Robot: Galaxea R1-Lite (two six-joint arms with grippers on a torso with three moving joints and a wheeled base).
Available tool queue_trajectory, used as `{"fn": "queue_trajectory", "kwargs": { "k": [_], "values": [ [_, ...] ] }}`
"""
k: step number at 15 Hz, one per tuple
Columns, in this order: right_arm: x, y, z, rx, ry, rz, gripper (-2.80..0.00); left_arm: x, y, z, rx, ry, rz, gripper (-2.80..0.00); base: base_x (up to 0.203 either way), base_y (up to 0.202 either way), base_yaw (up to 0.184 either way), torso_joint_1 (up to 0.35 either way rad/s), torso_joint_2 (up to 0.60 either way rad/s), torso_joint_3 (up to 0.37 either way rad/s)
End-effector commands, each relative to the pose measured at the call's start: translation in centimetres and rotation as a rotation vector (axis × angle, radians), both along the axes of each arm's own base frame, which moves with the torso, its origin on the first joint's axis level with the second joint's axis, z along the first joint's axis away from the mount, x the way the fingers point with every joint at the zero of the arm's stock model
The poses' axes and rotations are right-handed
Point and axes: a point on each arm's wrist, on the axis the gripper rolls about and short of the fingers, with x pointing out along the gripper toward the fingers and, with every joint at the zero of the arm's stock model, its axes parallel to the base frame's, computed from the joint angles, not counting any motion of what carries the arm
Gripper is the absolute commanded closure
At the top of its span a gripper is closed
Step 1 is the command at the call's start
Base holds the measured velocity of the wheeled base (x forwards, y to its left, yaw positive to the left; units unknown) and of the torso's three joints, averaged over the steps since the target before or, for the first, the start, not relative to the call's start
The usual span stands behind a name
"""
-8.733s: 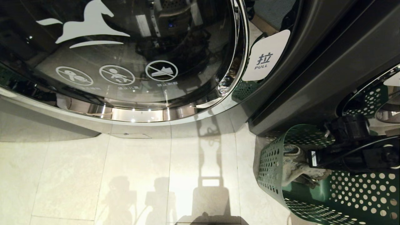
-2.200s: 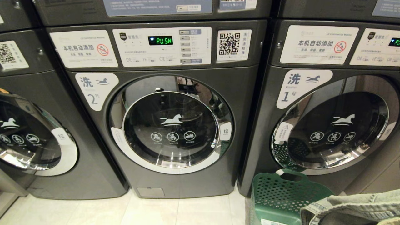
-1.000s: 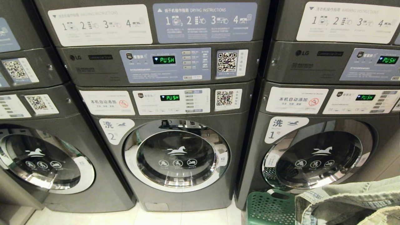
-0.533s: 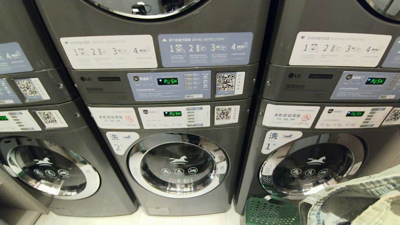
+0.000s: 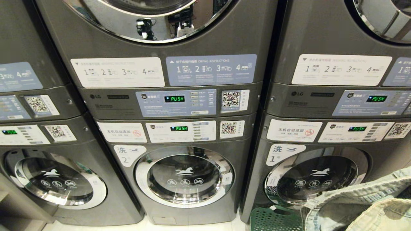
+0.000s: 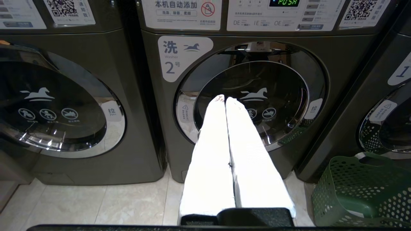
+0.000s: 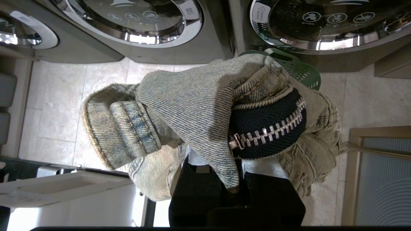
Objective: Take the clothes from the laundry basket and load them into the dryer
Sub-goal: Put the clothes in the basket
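- Clothes (image 7: 192, 106): I see one faded denim garment with a dark zippered part, pinched in my right gripper (image 7: 237, 192), at the near right.
- Laundry basket (image 6: 359, 189): one, green, on pale floor tiles (image 6: 96, 205) before washer 1 (image 5: 316, 179).
- Three stacked machine columns face me.
- Left gripper (image 6: 224, 102): fingers pressed together, empty, facing washer 2 (image 6: 253, 96).

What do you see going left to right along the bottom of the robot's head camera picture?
Leftmost washer door → washer 2 door → green laundry basket → washer 1 door → lifted denim clothes.
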Motion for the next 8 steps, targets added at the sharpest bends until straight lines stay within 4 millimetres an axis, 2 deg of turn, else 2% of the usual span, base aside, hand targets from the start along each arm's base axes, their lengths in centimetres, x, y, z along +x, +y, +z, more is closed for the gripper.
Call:
{"fn": "queue_trajectory", "kwargs": {
  "k": [1, 8],
  "values": [
    [0.28, 0.04, -0.27, 0.001, 0.021, 0.004, 0.00, 0.01, 0.00, -0.04, 0.000, 0.001, 0.000, 0.00, 0.000, 0.000, 0.000, 0.174, -0.35, -0.189],
    [0.37, 0.04, -1.05, 0.035, 0.065, -0.029, 0.00, 0.01, 0.00, -0.04, 0.000, 0.001, 0.000, 0.00, 0.000, 0.000, 0.000, 0.154, -0.33, -0.171]
  ]
}}
